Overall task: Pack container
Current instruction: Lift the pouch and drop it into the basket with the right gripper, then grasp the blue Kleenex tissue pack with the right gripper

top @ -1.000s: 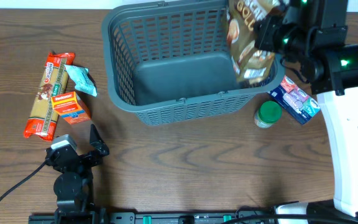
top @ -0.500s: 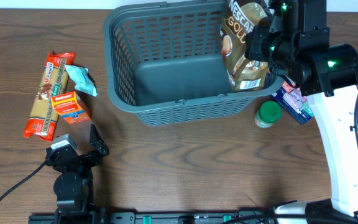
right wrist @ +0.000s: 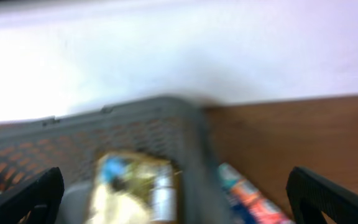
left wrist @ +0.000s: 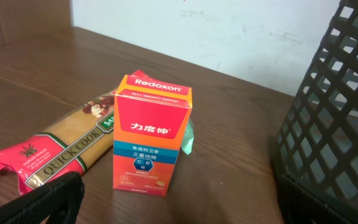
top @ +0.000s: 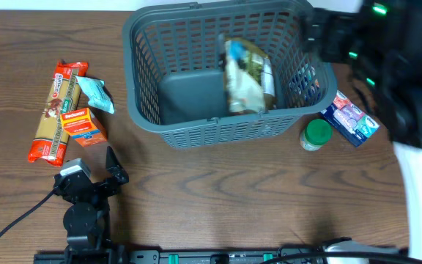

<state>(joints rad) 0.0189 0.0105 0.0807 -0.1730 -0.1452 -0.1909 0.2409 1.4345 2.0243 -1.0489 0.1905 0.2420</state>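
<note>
The container, a dark grey slatted basket (top: 141, 81), stands at the back middle of the table. A gold coffee pouch (top: 246, 73) lies blurred inside it, against the right half of the floor. My right gripper (top: 315, 38) hovers over the basket's far right corner, open and holding nothing. In the right wrist view its fingers (right wrist: 23, 199) stand wide apart above the pouch (right wrist: 132, 190) and the basket rim (right wrist: 166, 109). My left gripper (top: 112, 167) rests open near the front left. It faces an orange Redoxon box (left wrist: 151, 137), with nothing between its fingers (left wrist: 48, 199).
A long pasta pack (top: 56, 110), the orange box (top: 84, 126) and a teal packet (top: 96, 95) lie left of the basket. A green-lidded jar (top: 316, 134) and a blue and pink pack (top: 350, 117) sit to its right. The basket wall (left wrist: 334, 112) fills the right of the left wrist view.
My right gripper has opened and let go of the coffee pouch, which has dropped into the basket. The right arm has drawn up and away; the left arm has not moved.
</note>
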